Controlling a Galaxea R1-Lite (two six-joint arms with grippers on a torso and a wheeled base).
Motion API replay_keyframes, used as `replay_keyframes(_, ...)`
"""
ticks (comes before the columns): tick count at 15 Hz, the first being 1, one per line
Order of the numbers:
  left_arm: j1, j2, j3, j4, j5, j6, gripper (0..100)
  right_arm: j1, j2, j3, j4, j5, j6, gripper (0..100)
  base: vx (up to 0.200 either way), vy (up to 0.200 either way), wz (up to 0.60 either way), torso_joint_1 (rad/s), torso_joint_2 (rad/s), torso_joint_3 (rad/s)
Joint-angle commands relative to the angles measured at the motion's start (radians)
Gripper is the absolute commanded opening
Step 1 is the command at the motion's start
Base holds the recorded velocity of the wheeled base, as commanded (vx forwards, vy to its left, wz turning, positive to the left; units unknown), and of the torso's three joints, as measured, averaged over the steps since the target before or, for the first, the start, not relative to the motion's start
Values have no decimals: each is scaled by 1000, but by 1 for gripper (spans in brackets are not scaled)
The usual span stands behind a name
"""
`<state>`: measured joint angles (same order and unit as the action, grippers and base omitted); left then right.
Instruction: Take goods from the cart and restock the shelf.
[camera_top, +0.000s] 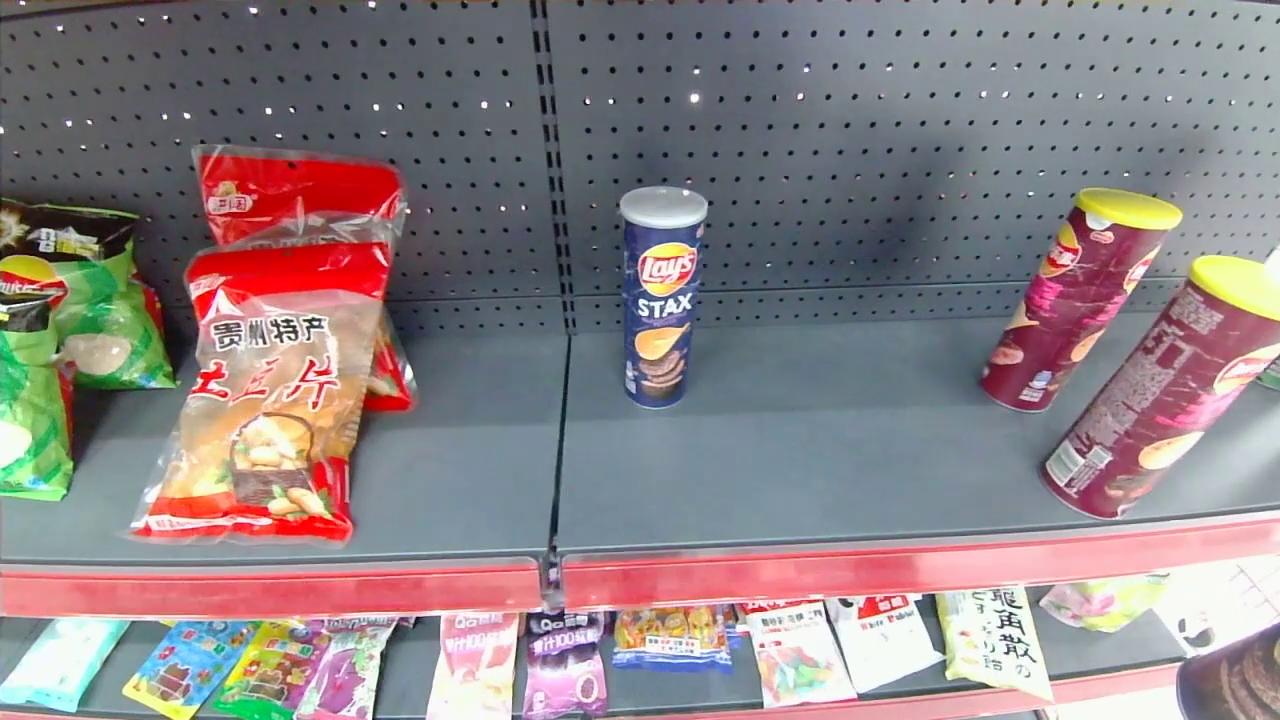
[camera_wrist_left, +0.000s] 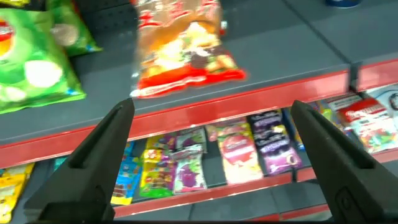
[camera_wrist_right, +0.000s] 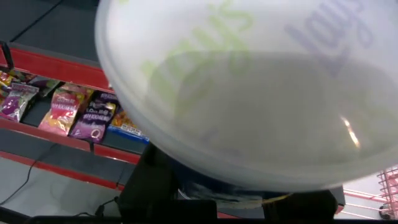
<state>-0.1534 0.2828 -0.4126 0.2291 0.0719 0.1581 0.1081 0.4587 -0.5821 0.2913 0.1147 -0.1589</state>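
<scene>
A chip can with a translucent grey lid (camera_wrist_right: 249, 87) sits right in front of the right wrist camera, with my right gripper (camera_wrist_right: 230, 200) shut on its body below the lid. A dark rounded shape (camera_top: 1232, 680) at the head view's lower right corner looks like that can. My left gripper (camera_wrist_left: 211, 168) hangs open and holds nothing, in front of the shelf's red front edge (camera_wrist_left: 249, 99). On the grey upper shelf (camera_top: 800, 440) a blue chip can (camera_top: 662, 297) stands upright near the back panel.
Two maroon cans with yellow lids (camera_top: 1080, 300) (camera_top: 1160, 390) stand at the shelf's right end. Red potato-chip bags (camera_top: 275, 390) lie on its left part, green bags (camera_top: 60, 330) farther left. Bare shelf lies around the blue can. The lower shelf holds several small snack packets (camera_top: 670, 640).
</scene>
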Motion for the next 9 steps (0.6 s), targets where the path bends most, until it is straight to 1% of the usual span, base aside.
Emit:
replay_keyframes(1,0,1,-2,-1,0,3,100,1,1,2,0,0,-1,0,0,0,0,0,0,0)
replay_keyframes(2,0,1,-2,-1,0,3,100,1,1,2,0,0,-1,0,0,0,0,0,0,0)
replay_keyframes(3,0,3,-2,-1,2,26,100,1,1,2,0,0,-2,0,0,0,0,0,0,0)
replay_keyframes(4,0,3,-2,-1,2,26,100,1,1,2,0,0,-4,0,0,0,0,0,0,0)
replay_keyframes(6,0,4,-2,-1,2,26,100,15,1,-1,0,0,-8,0,200,0,0,0,0,5)
replay_keyframes(7,0,4,0,-1,2,26,100,45,1,-2,0,0,-19,0,200,0,0,-27,-7,2)
replay_keyframes(9,0,3,0,-1,0,26,100,127,1,-10,2,5,-42,0,0,0,0,0,0,0)
